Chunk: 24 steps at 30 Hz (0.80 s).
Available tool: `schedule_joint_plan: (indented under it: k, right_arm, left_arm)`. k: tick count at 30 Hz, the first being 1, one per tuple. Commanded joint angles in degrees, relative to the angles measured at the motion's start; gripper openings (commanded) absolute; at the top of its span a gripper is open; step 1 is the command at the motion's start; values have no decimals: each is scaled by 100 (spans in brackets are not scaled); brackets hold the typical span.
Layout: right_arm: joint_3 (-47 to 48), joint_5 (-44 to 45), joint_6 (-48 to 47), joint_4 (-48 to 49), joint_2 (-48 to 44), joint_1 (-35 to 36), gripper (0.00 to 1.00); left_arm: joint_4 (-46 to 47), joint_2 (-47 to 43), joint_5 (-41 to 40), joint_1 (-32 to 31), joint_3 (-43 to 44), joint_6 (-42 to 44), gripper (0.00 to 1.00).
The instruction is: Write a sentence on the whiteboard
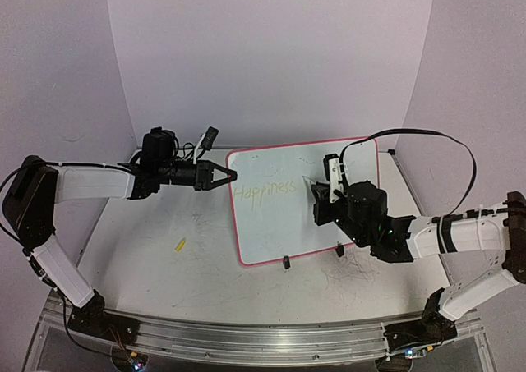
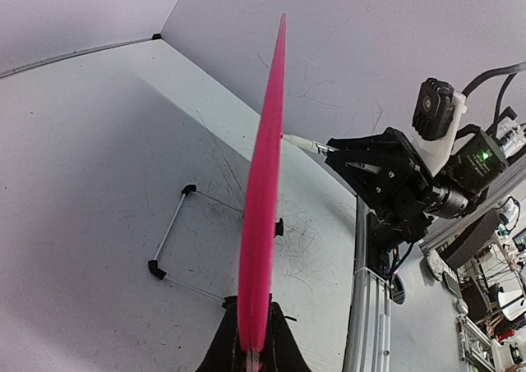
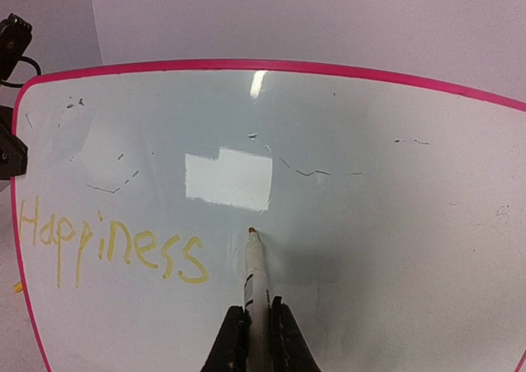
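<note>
**Right wrist: marker tip on blank board just right of "Happiness"**

The right gripper (image 3: 256, 339) is clamped on a slim white marker pen (image 3: 255, 273), whose tip meets the glossy rectangular whiteboard with a thin pink rim (image 3: 370, 224). Left of the tip runs the yellow-green handwritten sentence (image 3: 111, 245), so far only the word "Happiness", ending a short gap before the tip. Right of the tip the surface is blank all the way to the far rim. Above the tip are a few faint grey smudges and a bright reflection.

In the top external view the right gripper (image 1: 322, 193) reaches the whiteboard (image 1: 271, 232) from its right side, the marker pen (image 1: 311, 183) pointing at the end of the sentence (image 1: 265, 189). The left gripper (image 1: 223, 176) is closed on the board's left edge, beside the first letter. Two small black clip feet (image 1: 286, 262) sit on the board's near edge. A small yellow piece (image 1: 179, 245) lies on the scuffed white table (image 1: 148, 265), well left of the board.

The left wrist view sees the whiteboard (image 2: 263, 199) edge-on between the fingers of the left gripper (image 2: 253, 351), with a thin wire stand (image 2: 168, 241) to one side
</note>
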Motion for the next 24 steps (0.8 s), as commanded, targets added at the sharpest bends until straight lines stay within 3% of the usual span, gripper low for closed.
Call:
schedule_joint_plan:
  k: [1,12,24]
  right_arm:
    - [130,130,117,-171,-96,-47,0]
    - [-104,-243,56,-22,-427,-39,0]
    - [60,-47,181,-190,-38,-40,0]
  left_arm:
    - [-195,-125,-157,-20,102,114,0]
    - [-202,-104,-174,-19,103,123,0]
    - [-203,-127,-157,-19,106,123,0]
